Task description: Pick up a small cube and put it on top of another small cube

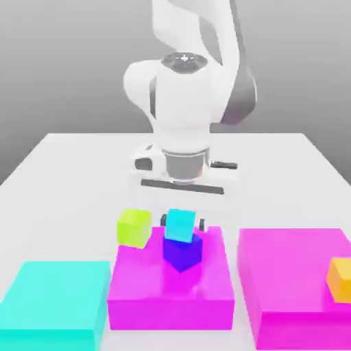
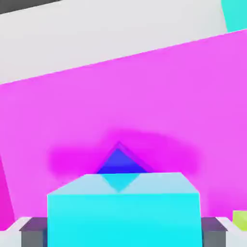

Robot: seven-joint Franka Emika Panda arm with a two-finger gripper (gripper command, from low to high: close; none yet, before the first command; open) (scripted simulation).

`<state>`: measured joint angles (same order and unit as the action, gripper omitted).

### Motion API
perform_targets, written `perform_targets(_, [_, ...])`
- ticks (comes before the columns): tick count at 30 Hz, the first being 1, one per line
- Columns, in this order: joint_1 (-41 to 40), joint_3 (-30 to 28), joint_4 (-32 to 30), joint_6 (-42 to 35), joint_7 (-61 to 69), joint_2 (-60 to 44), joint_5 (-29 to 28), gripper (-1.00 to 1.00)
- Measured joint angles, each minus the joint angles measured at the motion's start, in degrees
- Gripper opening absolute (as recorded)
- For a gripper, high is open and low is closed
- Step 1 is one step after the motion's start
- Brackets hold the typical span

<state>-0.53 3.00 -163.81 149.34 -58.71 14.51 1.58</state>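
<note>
A: Nearest us in the hand view is the small cyan cube [image 2: 123, 207], with the claw's dark fingertips [image 2: 34, 230] standing on either side of it.

B: Is the claw [image 1: 182, 221] clamped on it? We see a sliver of space between each pad and the cube's sides, so we read the fingers as spread and the cube as let go.

A: We agree. In the exterior view the cyan cube sits on top of the dark blue-violet cube [image 1: 183, 252], tilted a little and turned relative to it, so a blue corner pokes out beneath.

B: Both rest on the middle magenta block [image 1: 171, 291]. From the stack, the yellow-green cube [image 1: 134, 227] lies at about ten o'clock, at the block's far corner.

A: Further out, at about eight o'clock, we see the large flat cyan block [image 1: 55, 305] on the white worktop [image 1: 75, 158].

B: And at about four o'clock there is a second magenta block [image 1: 288, 288] carrying a small orange cube [image 1: 340, 280] near the edge of the exterior view's right.
</note>
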Motion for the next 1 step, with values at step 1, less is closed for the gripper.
perform_targets(1, [0.0,0.0,0.0,0.0,0.0,0.0,0.0,1.00])
